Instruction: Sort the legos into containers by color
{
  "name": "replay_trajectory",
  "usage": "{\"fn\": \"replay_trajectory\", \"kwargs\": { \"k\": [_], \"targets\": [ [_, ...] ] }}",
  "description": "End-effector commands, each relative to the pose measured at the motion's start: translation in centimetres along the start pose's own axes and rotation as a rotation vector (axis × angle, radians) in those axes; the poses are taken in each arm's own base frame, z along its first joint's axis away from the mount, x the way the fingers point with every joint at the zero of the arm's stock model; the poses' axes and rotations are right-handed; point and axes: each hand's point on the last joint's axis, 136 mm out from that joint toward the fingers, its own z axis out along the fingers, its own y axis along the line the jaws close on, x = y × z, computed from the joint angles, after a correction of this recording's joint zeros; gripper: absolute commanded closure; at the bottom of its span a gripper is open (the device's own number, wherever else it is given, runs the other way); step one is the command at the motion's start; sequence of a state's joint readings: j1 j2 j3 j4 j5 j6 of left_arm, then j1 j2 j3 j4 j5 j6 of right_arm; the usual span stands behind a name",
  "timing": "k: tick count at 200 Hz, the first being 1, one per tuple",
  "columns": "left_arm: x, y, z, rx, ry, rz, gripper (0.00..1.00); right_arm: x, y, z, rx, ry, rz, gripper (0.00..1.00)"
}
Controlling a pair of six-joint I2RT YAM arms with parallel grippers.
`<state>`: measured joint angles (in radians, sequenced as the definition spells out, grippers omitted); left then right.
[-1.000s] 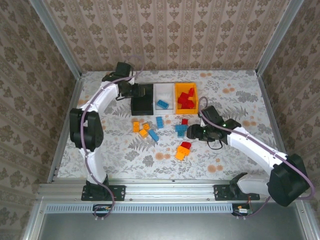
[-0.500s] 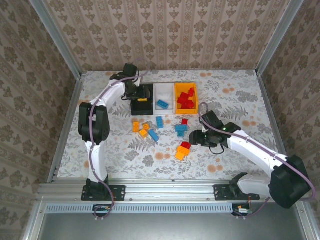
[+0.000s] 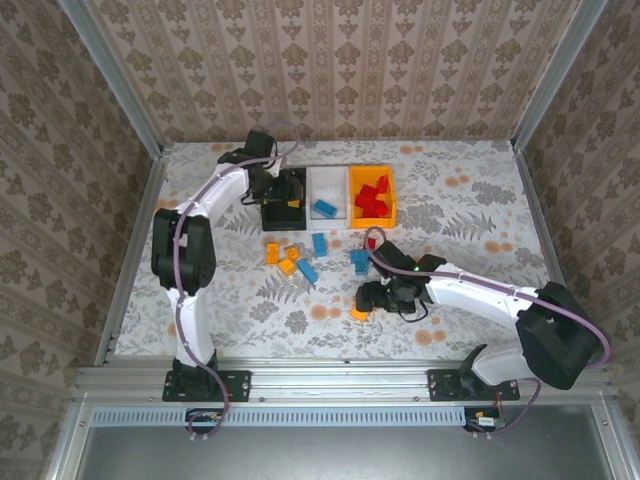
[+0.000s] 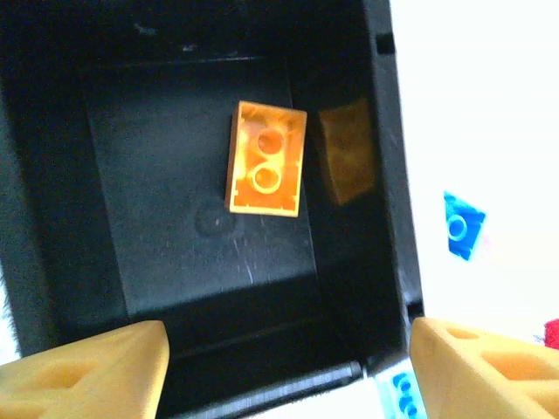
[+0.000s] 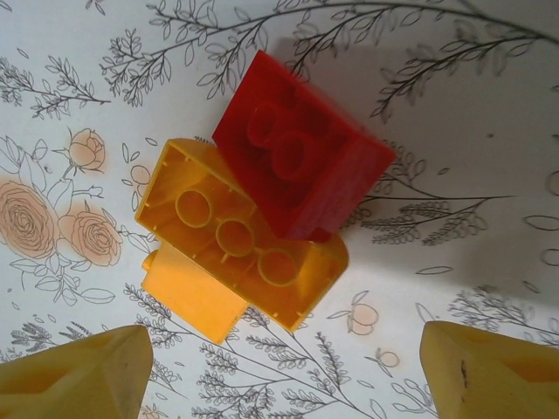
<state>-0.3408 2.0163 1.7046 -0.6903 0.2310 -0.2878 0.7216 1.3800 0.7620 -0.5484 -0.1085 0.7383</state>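
Observation:
The containers stand in a row at the back: black bin [image 3: 272, 213], white bin [image 3: 322, 181], orange bin [image 3: 390, 212]. My left gripper [image 3: 283, 188] [image 4: 284, 380] hovers open over the black bin [image 4: 157, 253], where one orange lego [image 4: 266, 159] lies upside down. A blue lego [image 3: 324, 208] lies in the white bin, and red legos [image 3: 372, 198] fill the orange bin. My right gripper [image 3: 367, 297] [image 5: 284, 375] is open just above a red lego [image 5: 301, 157] leaning on an upturned orange lego [image 5: 231, 249] with another orange one [image 5: 188, 297] beside it.
Loose legos lie mid-table: orange ones [image 3: 271, 253] [image 3: 288, 263] and blue ones [image 3: 318, 243] [image 3: 306, 270] [image 3: 360, 260]. Patterned walls and metal rails [image 3: 135, 250] close in the floral table on three sides.
The left gripper opened and let the orange lego fall into the black bin. The right arm swung left and nearer, over the red-and-orange pile, and opened wider.

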Motion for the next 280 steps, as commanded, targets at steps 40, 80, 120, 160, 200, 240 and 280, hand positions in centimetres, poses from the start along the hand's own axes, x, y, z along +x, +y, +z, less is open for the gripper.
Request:
{"fn": "replay_trajectory", "kwargs": {
  "k": [40,80,120,160,200,240,280],
  "targets": [
    [1.8,-1.9,-6.6,0.076,-0.118,0.003,0.21,-1.3,1.3,2.4,0.003,-0.018,0.050,0.17],
    [4.5,-1.8,-8.2,0.093,-0.132,-0.009,0.19,-1.9,2.3,3.6,0.017,-0.007,0.037,0.18],
    [6.4,-1.6,-9.1,0.105,-0.149,-0.027,0.18,-2.6,3.2,4.4,0.031,-0.008,0.025,0.22],
    [8.0,-1.2,-9.2,0.104,-0.136,-0.032,0.16,-3.3,4.3,4.7,0.034,-0.016,0.009,0.32],
    [9.0,-0.9,-8.9,0.106,-0.128,-0.038,0.15,-3.7,4.7,5.0,0.055,-0.014,-0.016,0.43],
    [9.5,-0.8,-8.7,0.109,-0.121,-0.045,0.14,-4.2,5.2,4.7,0.052,-0.028,-0.027,0.47],
    [9.7,-0.8,-8.7,0.110,-0.123,-0.041,0.14,-5.1,6.2,3.6,0.033,-0.064,-0.063,0.53]
  ]
}}
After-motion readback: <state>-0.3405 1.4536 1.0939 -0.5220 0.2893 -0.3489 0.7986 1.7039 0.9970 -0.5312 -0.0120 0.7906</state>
